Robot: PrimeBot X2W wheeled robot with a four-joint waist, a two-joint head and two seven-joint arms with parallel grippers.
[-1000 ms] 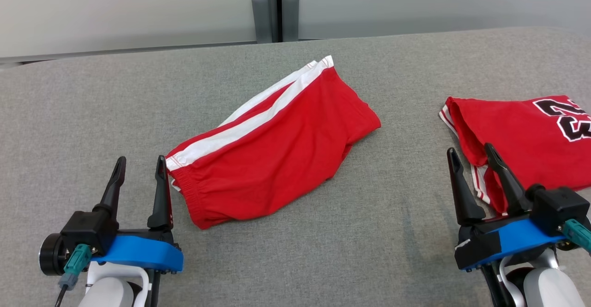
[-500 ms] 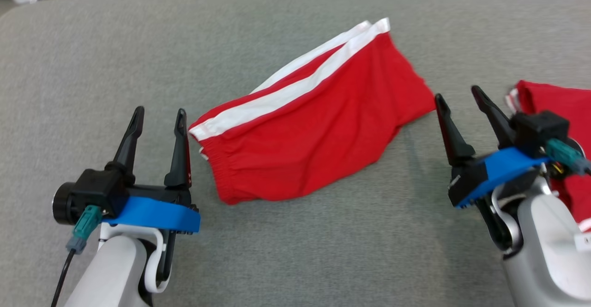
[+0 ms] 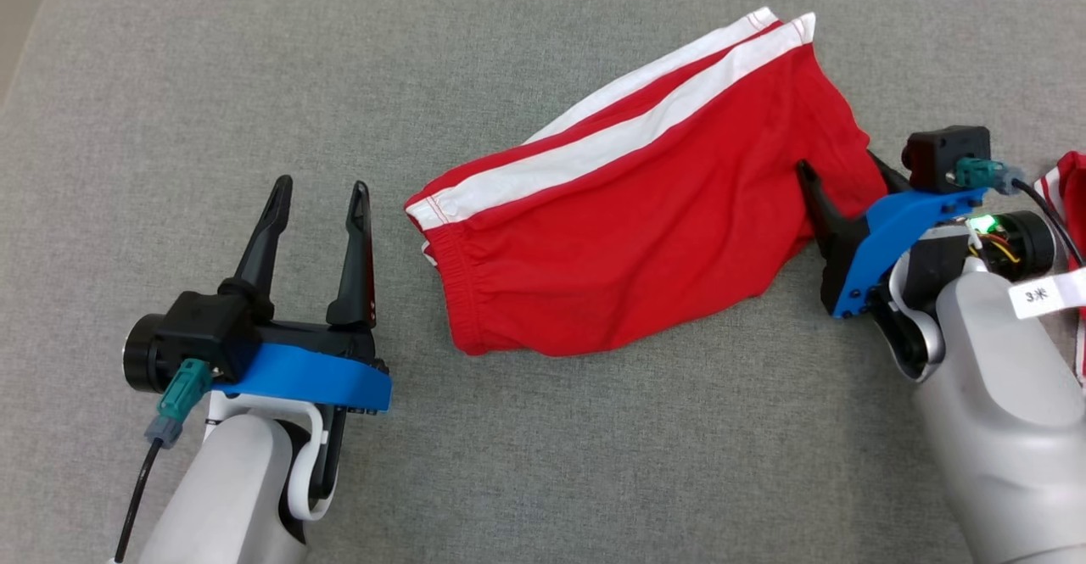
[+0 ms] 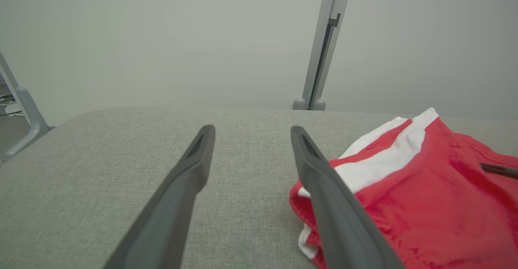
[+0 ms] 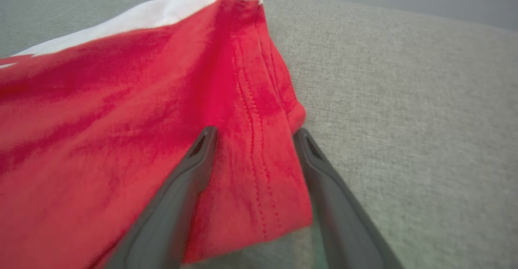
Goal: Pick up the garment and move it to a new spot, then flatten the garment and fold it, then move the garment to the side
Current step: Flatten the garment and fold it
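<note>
Two grippers flanked a pair of red shorts (image 3: 628, 233) with white side stripes that lay slantwise across the middle of the grey fabric-covered table (image 3: 170, 55). The elastic waistband pointed toward the near left and the leg ends toward the far edge. The shorts were doubled over, one striped side lying on the other, with some loose creases near the crotch.

The right gripper (image 3: 837, 163) had its jaws spread apart and held nothing. In the right wrist view its fingers (image 5: 323, 180) straddled the stitched corner of a leg hem, probably so that closing would pinch that corner. The left gripper (image 3: 322, 184) was also wide apart and empty. It sat just beside the waistband without touching it, likely waiting while the right gripper moved the cloth alone.

Doubled shorts with jaws bracketing them suit a garment about to be lifted to a new spot. They suit equally a folded garment due to go to the side, and the pictures did not settle which. A second red garment (image 3: 1071, 182) peeked in at the table's right edge.
</note>
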